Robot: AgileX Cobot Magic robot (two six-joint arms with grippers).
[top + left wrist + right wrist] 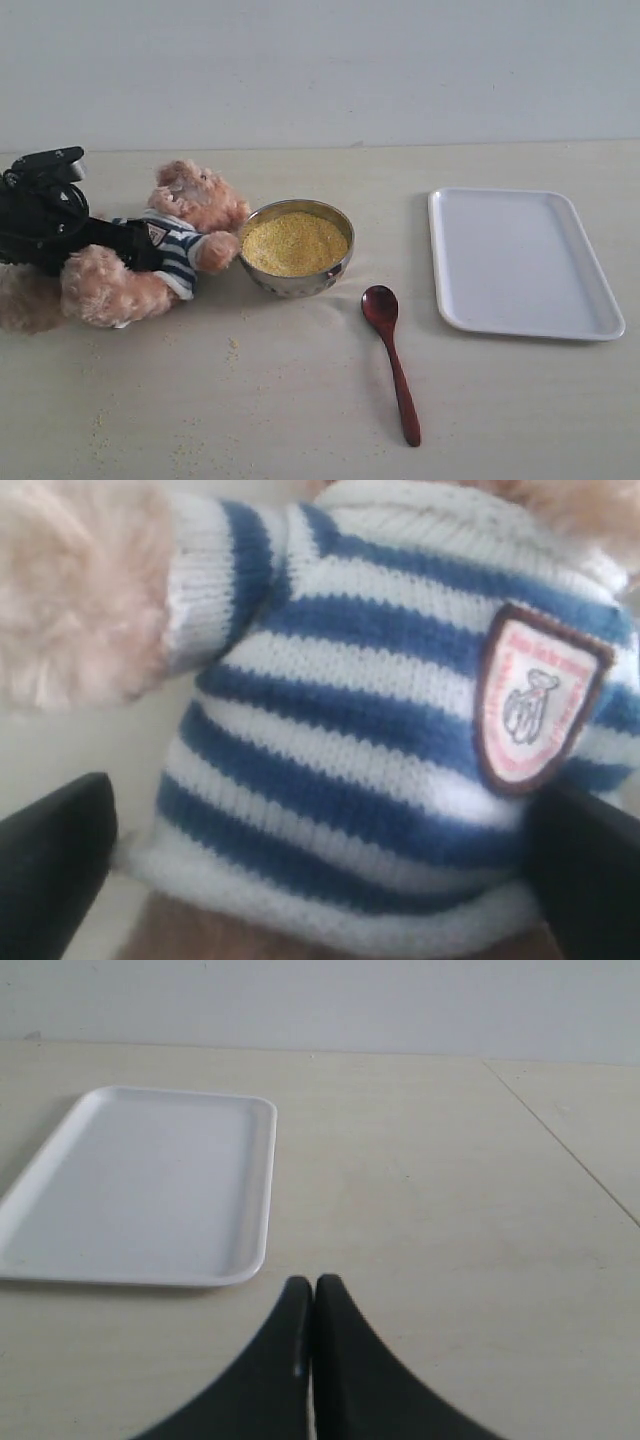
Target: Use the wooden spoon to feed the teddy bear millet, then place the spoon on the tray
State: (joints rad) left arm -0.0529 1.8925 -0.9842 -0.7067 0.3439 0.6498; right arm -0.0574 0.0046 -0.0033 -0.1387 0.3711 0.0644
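Black fingers (50, 870) of the left gripper (322, 840) fill the near corners of the left wrist view. The jaws stand wide apart on either side of the teddy bear (350, 730), level with the hem of its striped sweater. One finger is clear of the knit. The other sits just below the shield badge (535, 705), touching or nearly so; I cannot tell which.

The bear leans toward the metal bowl (300, 285) with a paw just beside the rim. Millet (295, 243) is heaped in the bowl, and loose grains (232, 345) lie scattered on the table (300, 420). The wooden spoon (393, 365) lies flat in front of the bowl, untouched. The tray (520, 260) sits to the right, well apart from the bowl.

Judging by this, the bear is being positioned. The fingers should close on the bear's body next, then draw it back from the bowl and hold it upright. The spoon is best taken near its handle end and kept level once loaded.

Only the left wrist view shows the gap beside the sweater. Only the exterior view shows the spoon and bowl. Only the right wrist view shows the right gripper (313, 1285), its jaws pressed together on nothing, near a corner of the tray.
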